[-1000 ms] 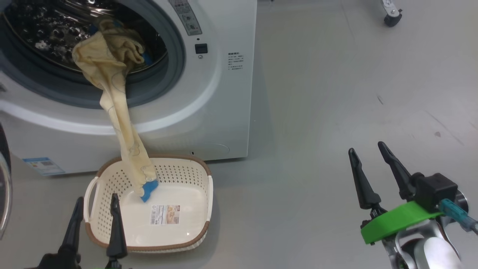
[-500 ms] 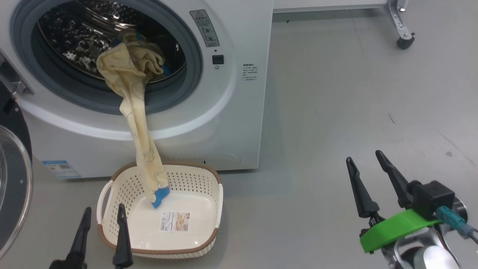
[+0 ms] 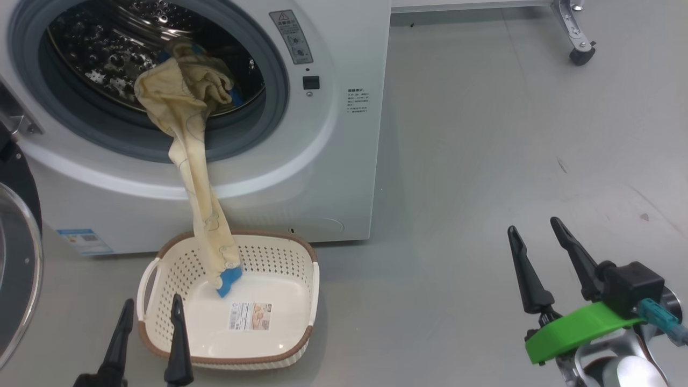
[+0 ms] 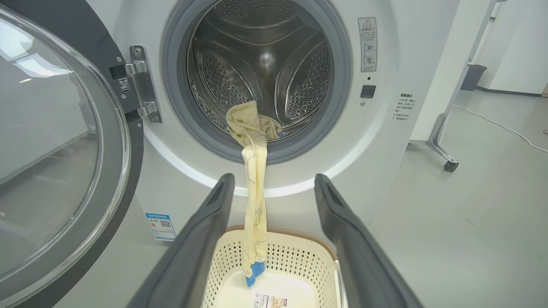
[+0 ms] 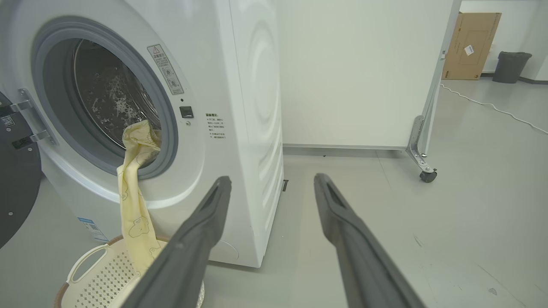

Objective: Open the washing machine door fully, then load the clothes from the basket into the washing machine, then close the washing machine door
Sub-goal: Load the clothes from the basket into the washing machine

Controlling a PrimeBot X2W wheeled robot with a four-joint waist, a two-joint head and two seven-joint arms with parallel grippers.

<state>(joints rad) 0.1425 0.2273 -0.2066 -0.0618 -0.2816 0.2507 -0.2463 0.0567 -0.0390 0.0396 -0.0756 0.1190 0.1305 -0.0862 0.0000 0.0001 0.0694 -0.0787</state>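
One washing machine (image 3: 333, 177) is counted ahead of the left gripper (image 3: 151, 299), and one washing machine door (image 4: 51, 149) to that gripper's left. One basket (image 3: 269, 258) is counted just beyond its fingertips, with two handles (image 3: 316, 290). One hanging strand of clothes (image 3: 201, 204) is counted; whether the bunch above holds more cannot be told. Two grippers are counted, the right gripper (image 3: 533, 224) included, with two fingers (image 3: 528, 277) each. One caster (image 3: 580, 55) is counted far beyond the right gripper.

the washing machine door (image 3: 16, 269) runs off the left edge; warning sticker (image 3: 291, 36) text unreadable.
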